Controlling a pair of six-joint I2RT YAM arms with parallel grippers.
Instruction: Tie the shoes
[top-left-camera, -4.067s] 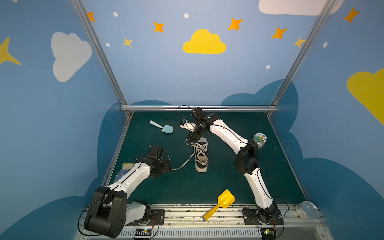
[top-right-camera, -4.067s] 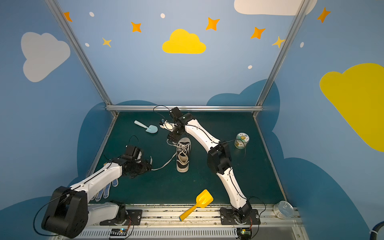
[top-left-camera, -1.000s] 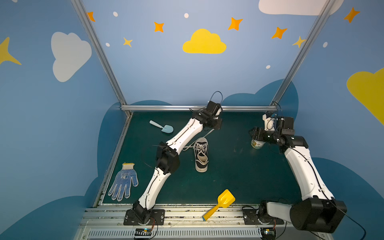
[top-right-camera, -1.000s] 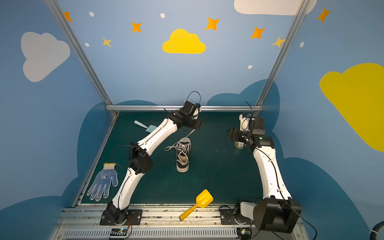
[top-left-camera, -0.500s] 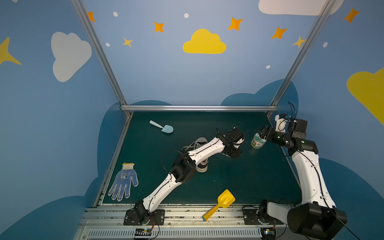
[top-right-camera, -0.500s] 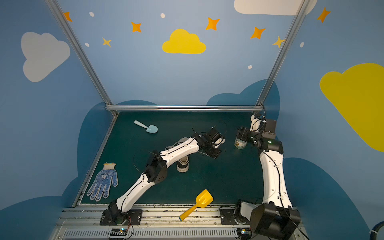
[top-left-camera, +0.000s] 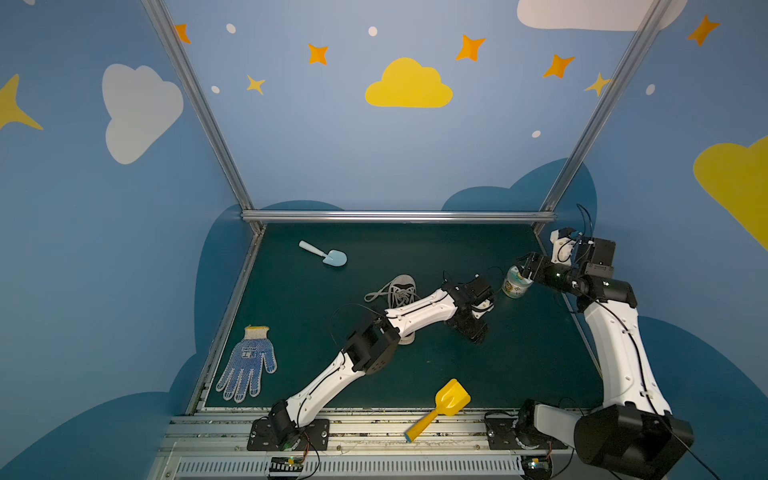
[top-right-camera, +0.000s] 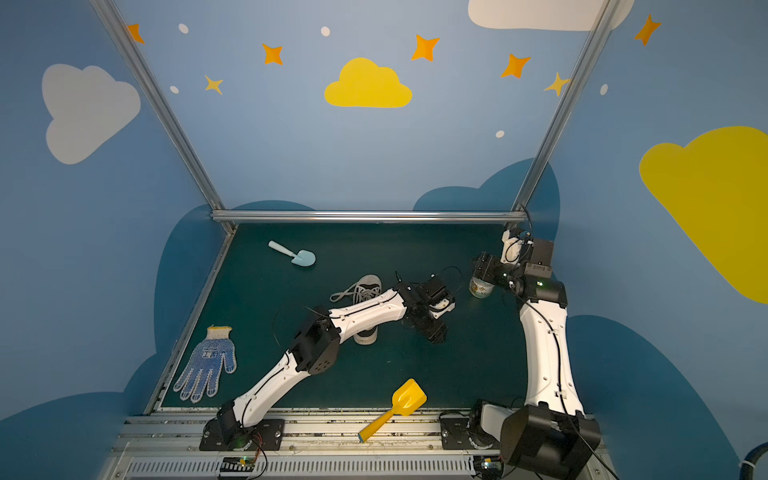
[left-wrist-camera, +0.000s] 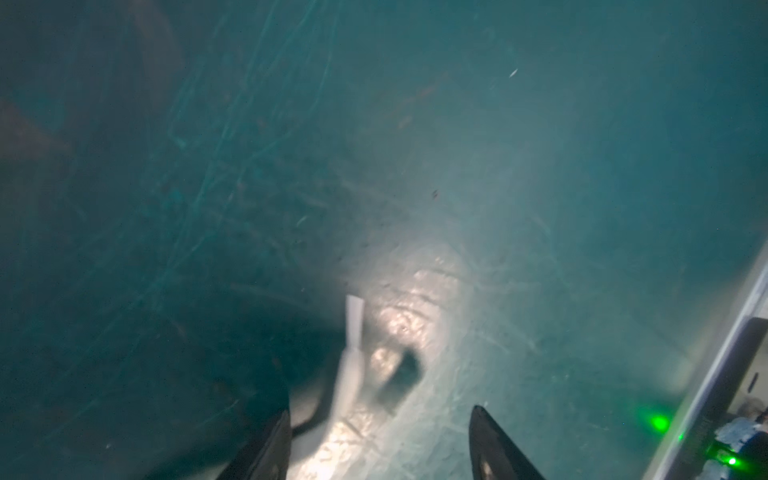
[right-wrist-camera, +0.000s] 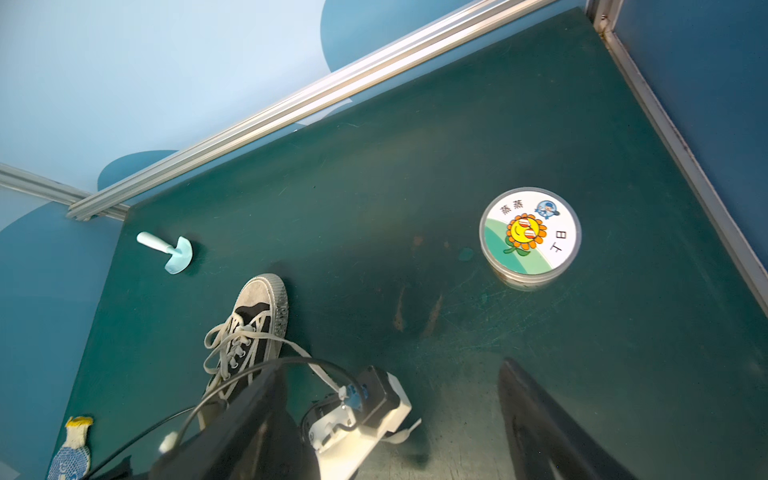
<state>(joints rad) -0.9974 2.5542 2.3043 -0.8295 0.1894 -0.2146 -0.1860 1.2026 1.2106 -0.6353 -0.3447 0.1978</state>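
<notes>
Left wrist view: left fingers (left-wrist-camera: 270, 453) stand apart, holding nothing; lace end (left-wrist-camera: 354, 328) lies on worktop (left-wrist-camera: 540, 187). Right fingers (right-wrist-camera: 536, 419) stand wide, empty, near tub (right-wrist-camera: 530, 237).

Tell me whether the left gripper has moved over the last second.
Yes. The left gripper has swung away from the back rail, forward and rightward, and now sits right of the shoe, near the tin.
</notes>
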